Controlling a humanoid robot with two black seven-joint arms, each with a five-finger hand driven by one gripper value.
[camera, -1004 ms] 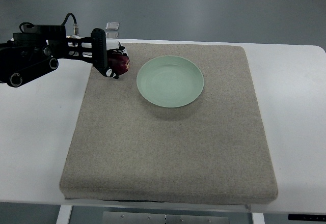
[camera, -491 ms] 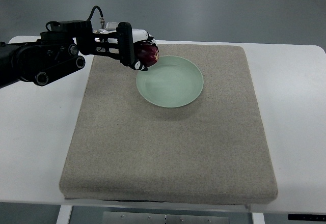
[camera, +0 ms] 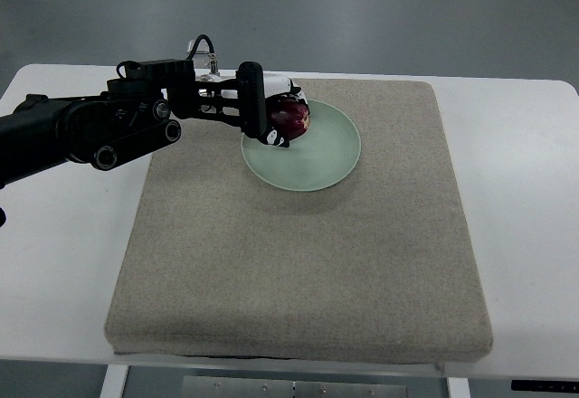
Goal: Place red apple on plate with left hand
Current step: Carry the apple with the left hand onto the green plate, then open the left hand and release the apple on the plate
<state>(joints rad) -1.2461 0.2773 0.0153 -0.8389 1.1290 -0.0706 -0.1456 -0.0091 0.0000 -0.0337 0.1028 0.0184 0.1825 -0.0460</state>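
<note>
A dark red apple (camera: 293, 119) is held in my left hand (camera: 271, 115), whose black fingers are curled around it. The hand and apple hang over the left part of the pale green plate (camera: 321, 156), which lies on the back half of a grey-beige mat (camera: 298, 262). I cannot tell whether the apple touches the plate. The left arm (camera: 99, 131) reaches in from the left edge. The right hand does not show.
The mat lies on a white table (camera: 525, 199). A small clear object (camera: 197, 47) sits at the table's back edge behind the arm. Grey floor lies beyond the table.
My left hand has carried the apple to the right, from the mat's back left corner past the plate's rim to above the plate's left part.
</note>
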